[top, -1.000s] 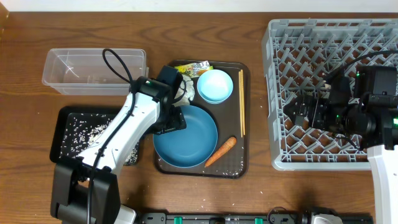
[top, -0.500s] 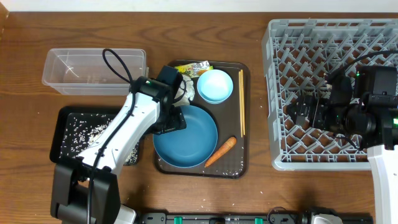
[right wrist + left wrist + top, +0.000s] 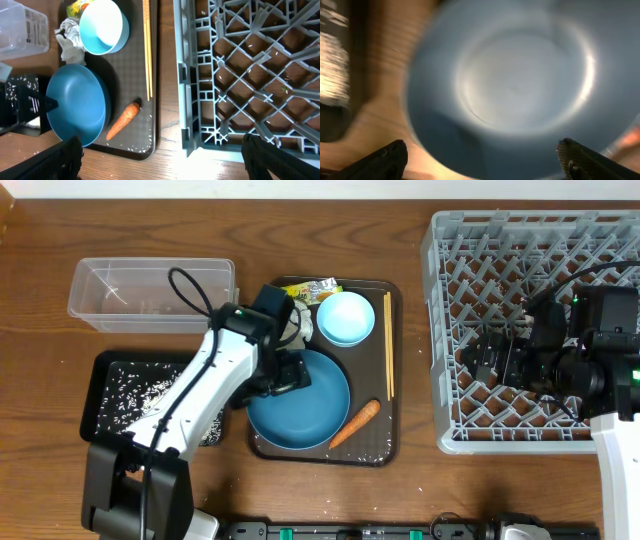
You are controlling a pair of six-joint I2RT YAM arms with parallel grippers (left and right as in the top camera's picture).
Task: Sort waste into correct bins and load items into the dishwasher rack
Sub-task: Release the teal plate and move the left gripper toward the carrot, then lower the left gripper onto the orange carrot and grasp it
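Observation:
The large dark blue bowl (image 3: 305, 405) lies on the brown tray (image 3: 392, 442) and fills the blurred left wrist view (image 3: 520, 85). My left gripper (image 3: 290, 374) (image 3: 482, 162) hangs open over the bowl's left rim, holding nothing. Behind the bowl are the small light blue bowl (image 3: 345, 317) (image 3: 102, 27), a crumpled tissue (image 3: 299, 328) and a snack wrapper (image 3: 311, 290). Chopsticks (image 3: 388, 345) (image 3: 147, 50) and a carrot (image 3: 355, 423) (image 3: 122, 121) lie to the right. My right gripper (image 3: 480, 358) (image 3: 170, 160) is open above the grey dishwasher rack (image 3: 530, 240).
The clear tub (image 3: 150, 292) stands at the back left. In front of it, the black tray (image 3: 105, 375) holds rice grains. Loose rice (image 3: 132, 147) dots the brown tray's front edge. Bare wood separates the tray from the rack (image 3: 240, 75).
My left gripper has shifted slightly right over the dark blue bowl's rim, and its wrist view is blurred by motion. The right arm has barely moved.

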